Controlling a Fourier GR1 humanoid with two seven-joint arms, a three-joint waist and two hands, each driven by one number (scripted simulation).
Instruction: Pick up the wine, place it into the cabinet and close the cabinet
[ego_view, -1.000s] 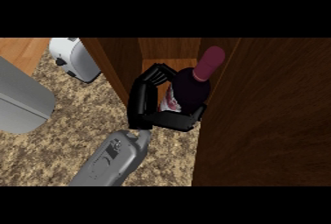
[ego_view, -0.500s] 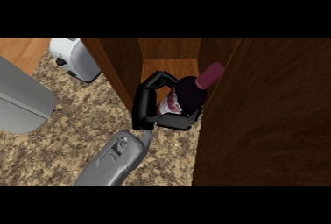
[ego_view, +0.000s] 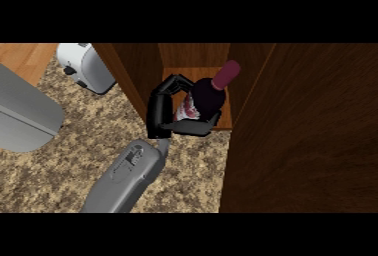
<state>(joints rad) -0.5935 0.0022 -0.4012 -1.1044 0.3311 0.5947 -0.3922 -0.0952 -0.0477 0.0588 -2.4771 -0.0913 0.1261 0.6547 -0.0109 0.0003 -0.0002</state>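
Observation:
The wine bottle (ego_view: 207, 97) is dark with a maroon cap and a pale label, and it leans a little to the right inside the open wooden cabinet (ego_view: 133, 70), over the lighter shelf floor. My left hand (ego_view: 156, 112) is shut on it from the left. The fingers curl round the far side and the thumb crosses under the near side, hiding the bottle's lower part. I cannot tell whether the bottle's base touches the shelf. The cabinet door (ego_view: 310, 140) stands open as a large dark panel right of the bottle. My right hand does not show.
A white toaster (ego_view: 85, 65) stands on the speckled counter (ego_view: 74, 165) just left of the cabinet wall. A large grey object (ego_view: 22, 115) lies at the left edge. The open door fills the right side of the view.
My left hand and the bottle have shifted slightly left within the cabinet opening, and the bottle's cap sits lower than a second ago. The door has not moved.

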